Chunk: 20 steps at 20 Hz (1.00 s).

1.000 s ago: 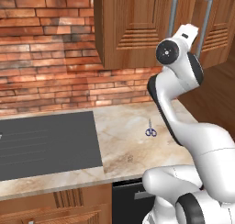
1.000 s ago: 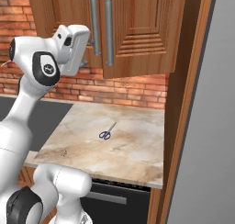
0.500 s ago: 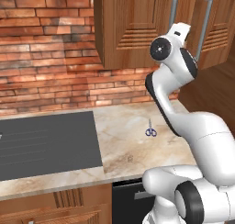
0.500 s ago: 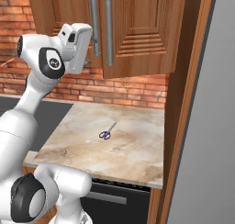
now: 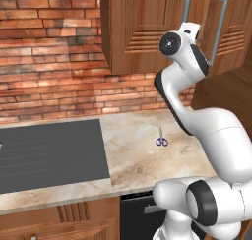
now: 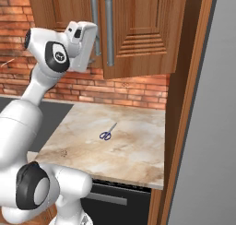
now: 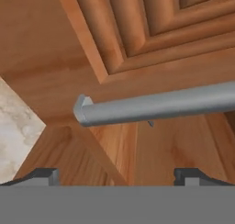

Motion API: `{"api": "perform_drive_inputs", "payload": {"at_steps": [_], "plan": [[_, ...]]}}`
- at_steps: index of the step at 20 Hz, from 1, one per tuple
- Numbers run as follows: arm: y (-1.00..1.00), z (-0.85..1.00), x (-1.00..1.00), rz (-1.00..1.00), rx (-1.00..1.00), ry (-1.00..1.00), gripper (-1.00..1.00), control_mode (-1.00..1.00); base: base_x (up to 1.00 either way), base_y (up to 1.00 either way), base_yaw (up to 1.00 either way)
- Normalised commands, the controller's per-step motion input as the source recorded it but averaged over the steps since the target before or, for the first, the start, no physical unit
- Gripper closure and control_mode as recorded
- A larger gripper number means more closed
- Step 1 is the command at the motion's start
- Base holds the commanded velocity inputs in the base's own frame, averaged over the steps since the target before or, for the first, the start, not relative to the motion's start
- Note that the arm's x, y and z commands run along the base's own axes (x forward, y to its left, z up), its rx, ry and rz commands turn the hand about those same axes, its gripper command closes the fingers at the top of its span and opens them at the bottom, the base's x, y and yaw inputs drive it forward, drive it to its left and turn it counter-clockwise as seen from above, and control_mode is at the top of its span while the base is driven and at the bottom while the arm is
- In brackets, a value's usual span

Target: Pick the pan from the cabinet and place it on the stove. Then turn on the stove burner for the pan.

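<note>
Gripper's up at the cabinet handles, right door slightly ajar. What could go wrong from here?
1. The open gripper faces the end of one bar handle, not its middle; closing there might slip off.
2. Two handles stand close together; the fingers could catch the wrong door.
3. Scissors lie on the counter below the cabinet; a dropped pan could hit them.

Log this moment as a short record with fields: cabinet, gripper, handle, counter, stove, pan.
cabinet: reddish-brown wall cabinet, right door slightly ajar
gripper: gripper open, raised to the cabinet doors, holding nothing
handle: grey bar handle crosses the hand view ahead of the fingertips, not yet between them
counter: marble counter with a small pair of scissors lying flat
stove: black stove to the left of the counter, nothing on its visible part
pan: not yet taken out
</note>
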Motion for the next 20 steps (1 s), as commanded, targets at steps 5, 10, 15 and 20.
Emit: {"api": "perform_drive_inputs", "payload": {"at_steps": [5, 10, 15, 20], "plan": [[-0.24, 0.0, 0.04, 0.0, 0.0, 0.08, -1.0, -1.0, 0.0, 0.0, 0.0], [-0.14, 0.0, 0.11, 0.0, -0.01, 0.06, -1.0, -1.0, 0.0, 0.0, 0.0], [-0.17, 0.0, 0.01, 0.0, 0.0, 0.03, -1.0, -1.0, 0.0, 0.0, 0.0], [-0.26, -0.02, -0.47, -0.02, 0.0, -0.03, -1.0, -1.0, 0.0, 0.0, 0.0]]}}
